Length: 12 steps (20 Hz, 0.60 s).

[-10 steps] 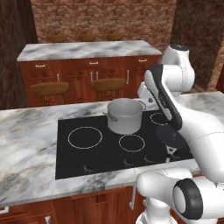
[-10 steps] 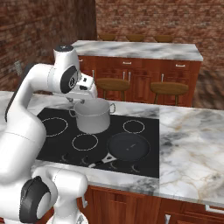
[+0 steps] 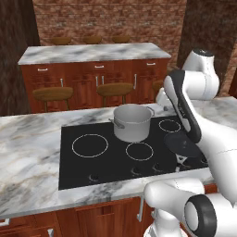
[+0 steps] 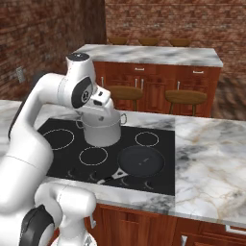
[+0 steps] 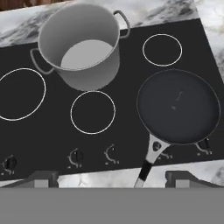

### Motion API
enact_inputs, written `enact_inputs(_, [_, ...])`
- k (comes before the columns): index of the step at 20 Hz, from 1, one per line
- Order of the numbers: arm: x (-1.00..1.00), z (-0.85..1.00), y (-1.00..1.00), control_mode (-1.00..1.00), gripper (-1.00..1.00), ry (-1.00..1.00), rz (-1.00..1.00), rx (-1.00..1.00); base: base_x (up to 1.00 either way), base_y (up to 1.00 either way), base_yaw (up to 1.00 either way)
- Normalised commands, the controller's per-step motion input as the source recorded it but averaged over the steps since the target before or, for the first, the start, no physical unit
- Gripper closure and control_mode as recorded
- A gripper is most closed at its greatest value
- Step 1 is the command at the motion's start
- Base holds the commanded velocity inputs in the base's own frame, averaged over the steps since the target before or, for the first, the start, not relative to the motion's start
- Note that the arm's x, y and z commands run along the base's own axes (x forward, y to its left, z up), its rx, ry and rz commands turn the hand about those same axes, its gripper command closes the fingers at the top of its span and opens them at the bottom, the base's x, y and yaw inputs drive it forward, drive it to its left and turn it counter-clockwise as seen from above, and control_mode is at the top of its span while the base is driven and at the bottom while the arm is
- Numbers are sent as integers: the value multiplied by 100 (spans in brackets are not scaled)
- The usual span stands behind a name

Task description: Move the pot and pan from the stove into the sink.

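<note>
Marble counter (image 3: 32, 152) carries the stove (image 5: 39, 135), and nearest us, by its front edge toward the right corner, we see the pan (image 5: 178, 106), handle pointing forward. Behind, toward the stove's back edge, stands the pot (image 5: 81, 46), empty and upright. Two stools (image 3: 51, 94) sit beyond. Our gripper (image 5: 111, 178) hovers spread wide, holding nothing.

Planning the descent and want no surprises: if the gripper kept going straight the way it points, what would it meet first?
Probably the bare stove glass between the pot and the pan; depth is unclear.
</note>
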Motion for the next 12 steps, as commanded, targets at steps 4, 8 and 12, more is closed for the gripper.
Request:
enact_inputs(4, [-33,-12,-40,-100,-100,0,-21,7,0,0,0])
enact_inputs(8, [-30,-20,-26,-100,-100,0,-19,6,0,0,0])
enact_inputs(12, [-7,-2,-3,-100,-100,0,-3,1,0,0,0])
